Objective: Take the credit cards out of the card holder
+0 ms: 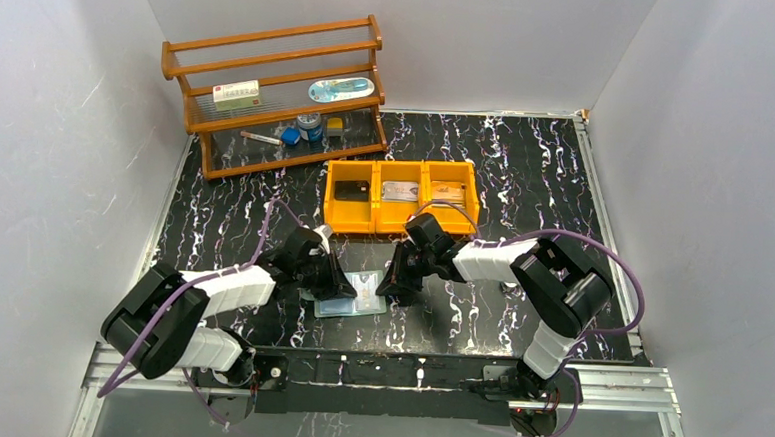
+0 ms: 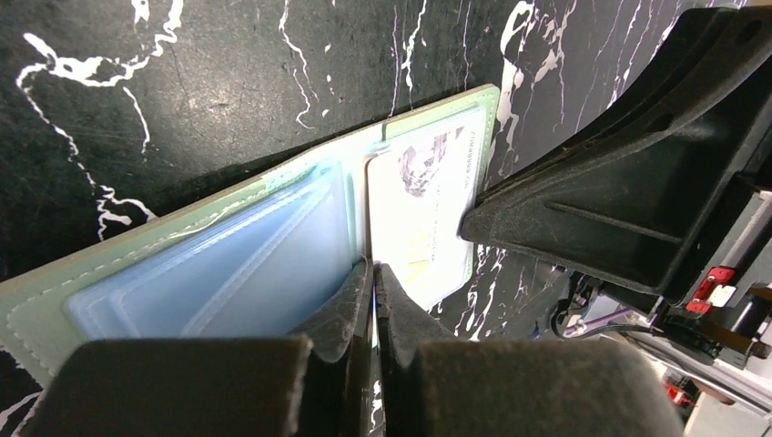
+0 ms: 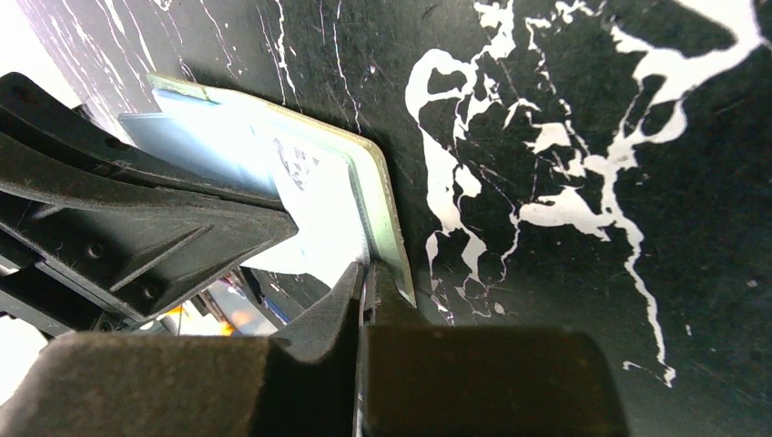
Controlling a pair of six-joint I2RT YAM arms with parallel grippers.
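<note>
At the near centre of the table (image 1: pixel 526 176), left gripper (image 2: pixel 373 273) and right gripper (image 3: pixel 366 273) pinch the opened card holder (image 2: pixel 182 273), a credit card (image 2: pixel 423 205) still inside.

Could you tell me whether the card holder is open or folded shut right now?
Open: the card holder lies spread on the table, both inner panels showing, with a pale card in one side.

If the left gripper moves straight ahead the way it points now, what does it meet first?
Probably the open card holder: the shut left gripper sits over its middle, beside a pale card.
</note>
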